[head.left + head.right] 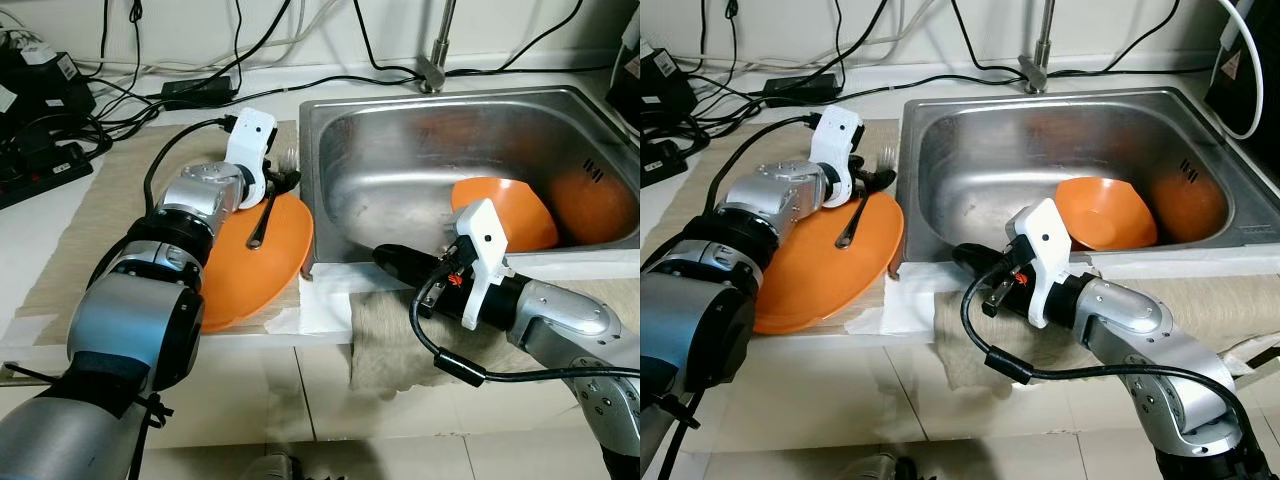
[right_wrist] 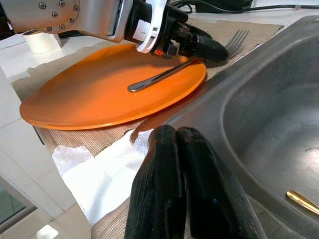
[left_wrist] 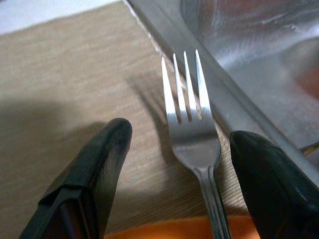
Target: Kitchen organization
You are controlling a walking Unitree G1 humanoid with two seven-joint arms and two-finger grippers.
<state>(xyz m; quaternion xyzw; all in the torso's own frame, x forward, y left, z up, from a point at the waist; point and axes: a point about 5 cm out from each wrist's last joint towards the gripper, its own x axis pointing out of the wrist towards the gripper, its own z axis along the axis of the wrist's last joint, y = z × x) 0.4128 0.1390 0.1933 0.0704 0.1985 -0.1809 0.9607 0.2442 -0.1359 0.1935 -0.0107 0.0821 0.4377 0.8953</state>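
A silver fork (image 1: 262, 218) lies with its handle on the orange plate (image 1: 272, 268) left of the sink and its tines (image 3: 184, 84) out over the beige mat. My left gripper (image 3: 182, 132) is open, low over the plate's far rim, with one black finger on each side of the fork's neck. My right gripper (image 2: 177, 132) is shut on nothing and hovers at the sink's front edge (image 1: 340, 268), pointing toward the plate. One orange bowl rests in the sink's right half.
The steel sink (image 1: 400, 150) has a faucet base (image 1: 435, 62) behind it and a gold utensil (image 2: 301, 201) on its floor. A white paper towel (image 1: 322, 300) lies at the counter's front edge. A power strip and cables (image 1: 40, 160) crowd the back left.
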